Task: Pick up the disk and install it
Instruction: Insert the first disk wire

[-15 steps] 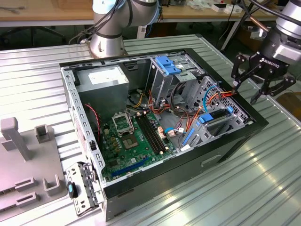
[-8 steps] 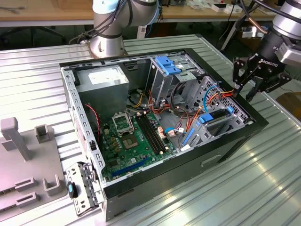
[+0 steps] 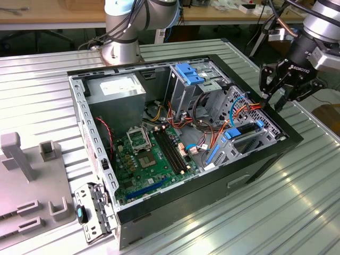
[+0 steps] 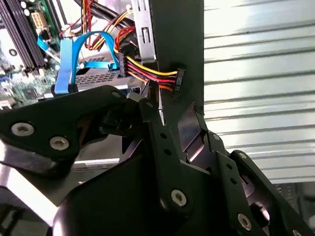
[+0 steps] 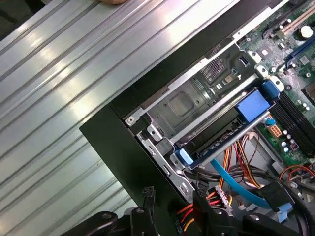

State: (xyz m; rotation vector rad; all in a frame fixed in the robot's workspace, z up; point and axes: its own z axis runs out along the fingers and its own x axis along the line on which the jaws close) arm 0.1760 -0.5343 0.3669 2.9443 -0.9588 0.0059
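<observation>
**Fig. 1. Gripper poised at the drive bay.** In the exterior view the gripper hangs above the right-hand wall of the open computer case, at the exterior view's right. Its fingers are spread apart and carry nothing.

The disk, in its bright blue carrier, lies inside the drive cage in the case's near right corner. It sits just below and to the left of the fingertips and is not touching them. The first wrist view shows the disk slotted lengthwise in the cage, with the carrier's blue tab toward the motherboard. Whether it is pushed fully home cannot be told.

**Hazards (judged, not observed).**
- The red, yellow and black power leads and their connector run right beside the fingers. A blue data cable loops close by.
- A descent off line could hook either cable and drag its plug loose.
- The black case wall stands close to the fingertips, so a small sideways error could drive a finger onto the sheet-metal edge rather than into the bay.
- A push on the carrier's corner rather than squarely on its end could cock the disk in the cage rails and jam it half seated.
- The ribbed metal table gives the case little grip, so a hard shove might slide the whole case.
</observation>
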